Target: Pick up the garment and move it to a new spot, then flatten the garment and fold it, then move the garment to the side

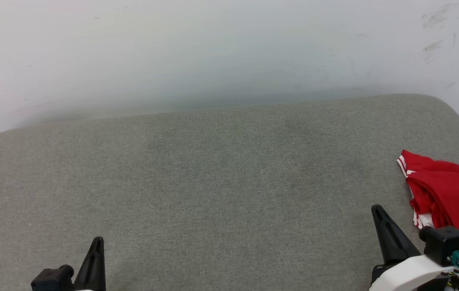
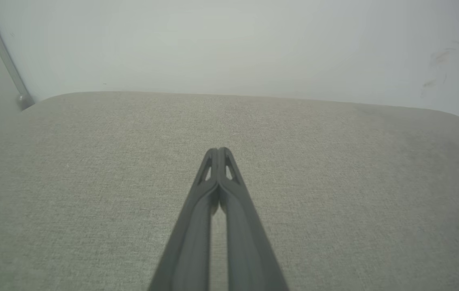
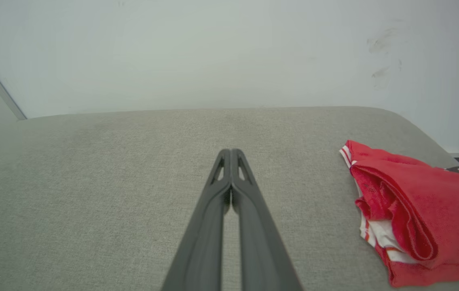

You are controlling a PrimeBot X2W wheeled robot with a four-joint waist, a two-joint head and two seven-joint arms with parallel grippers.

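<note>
Grey cushion by a white wall. Head: shirt lies folded at the right edge, near the right gripper; left gripper is well apart. Left wrist: fingers pressed together, empty. Right wrist: same, shirt off to their right. To pick up well, I'd open wide first, then pinch a thick fold.

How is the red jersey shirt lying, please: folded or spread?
Folded: the red jersey shirt lies in stacked layers on the grey fabric surface, white-striped trim between them.

The left gripper, jaws pressed together, points across grey upholstery toward a white wall.
</note>
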